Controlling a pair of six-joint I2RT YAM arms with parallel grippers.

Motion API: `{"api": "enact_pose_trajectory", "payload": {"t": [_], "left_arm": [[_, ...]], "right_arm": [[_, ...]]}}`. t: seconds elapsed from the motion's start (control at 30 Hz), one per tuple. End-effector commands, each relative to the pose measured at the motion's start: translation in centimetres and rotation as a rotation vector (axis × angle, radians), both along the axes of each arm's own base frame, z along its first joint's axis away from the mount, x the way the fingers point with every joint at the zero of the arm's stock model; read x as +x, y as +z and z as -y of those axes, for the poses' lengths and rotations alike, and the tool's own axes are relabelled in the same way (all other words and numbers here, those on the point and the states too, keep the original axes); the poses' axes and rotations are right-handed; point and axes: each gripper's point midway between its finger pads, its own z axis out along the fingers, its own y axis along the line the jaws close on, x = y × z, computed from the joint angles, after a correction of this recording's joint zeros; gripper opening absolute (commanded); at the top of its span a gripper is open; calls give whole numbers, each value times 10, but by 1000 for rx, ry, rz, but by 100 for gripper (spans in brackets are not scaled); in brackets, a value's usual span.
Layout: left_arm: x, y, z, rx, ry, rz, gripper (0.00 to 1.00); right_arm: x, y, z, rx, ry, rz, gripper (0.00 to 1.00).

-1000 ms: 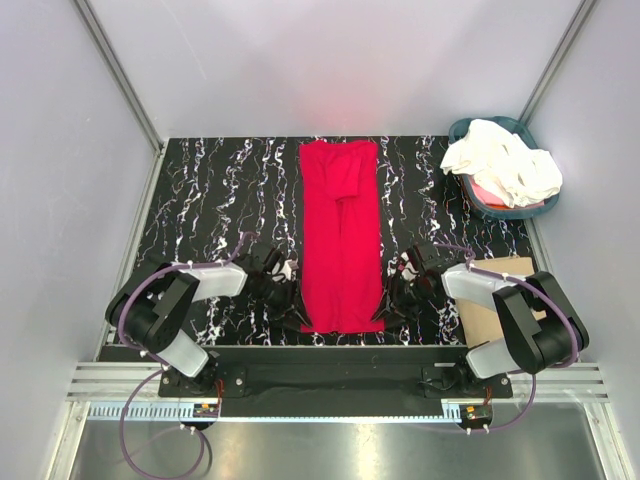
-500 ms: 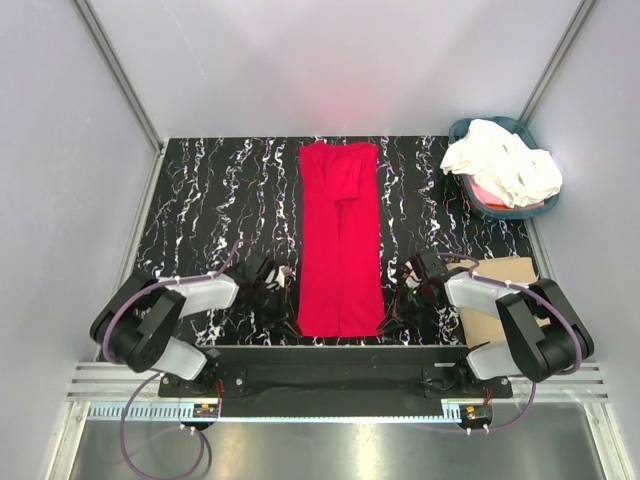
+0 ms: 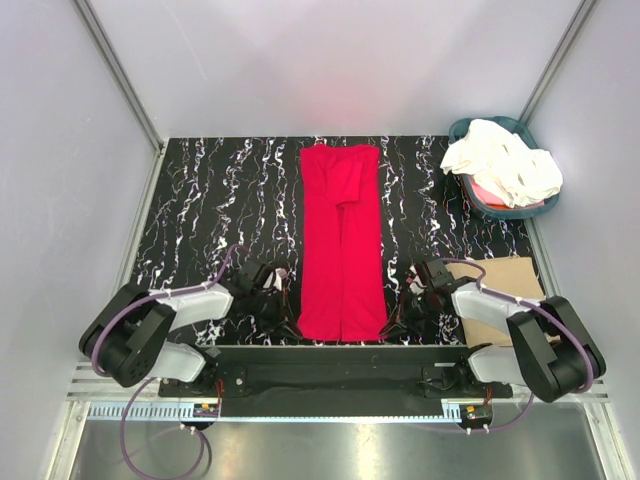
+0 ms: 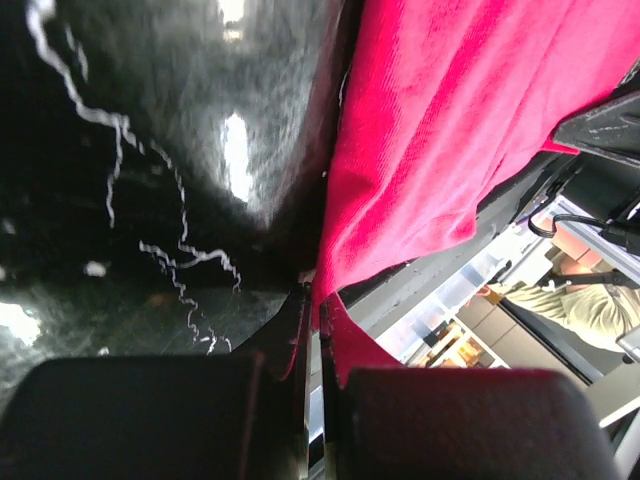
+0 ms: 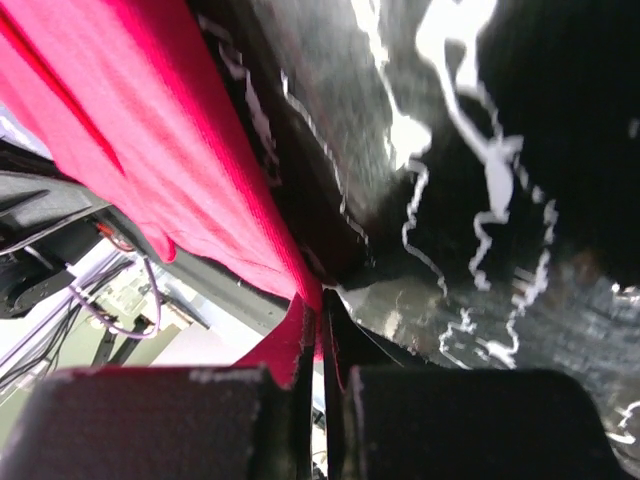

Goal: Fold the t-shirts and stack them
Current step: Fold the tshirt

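A red t-shirt (image 3: 341,240), folded into a long narrow strip, lies down the middle of the black marbled table (image 3: 210,200). My left gripper (image 3: 291,322) is shut on its near left corner; the left wrist view shows the red cloth (image 4: 440,130) pinched between the closed jaws (image 4: 318,300). My right gripper (image 3: 392,322) is shut on the near right corner, with the red hem (image 5: 200,180) clamped at the fingertips (image 5: 322,305). Both grippers are low at the table's near edge.
A teal basket (image 3: 478,200) at the back right holds white t-shirts (image 3: 502,162). A brown cardboard sheet (image 3: 500,295) lies at the right near edge under my right arm. A metal rail runs along the front.
Both grippers have moved toward the near edge of the table, holding the shirt's near corners. The shirt's near hem has slid slightly nearer with them.
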Motion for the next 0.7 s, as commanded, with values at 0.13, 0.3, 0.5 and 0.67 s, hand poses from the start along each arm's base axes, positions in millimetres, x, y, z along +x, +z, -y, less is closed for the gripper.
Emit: {"api": "enact_pose_trajectory", "payload": {"t": [0.13,0.3,0.5,0.67], "left_arm": [[-15,11,0,-21,75,5,0],[-24,25,-1,-24,84,-11,0],[36,83,17,-27,87,172,0],[112,99,18,-18,168,207,0]], "right_arm": [[-15,19,-6,92,-26,-19,0],[-16,34,-1,64,-38,-2,0],[38,77,-3,-2,-17,146,0],[112,93,-1,-13,-35,199,0]]}}
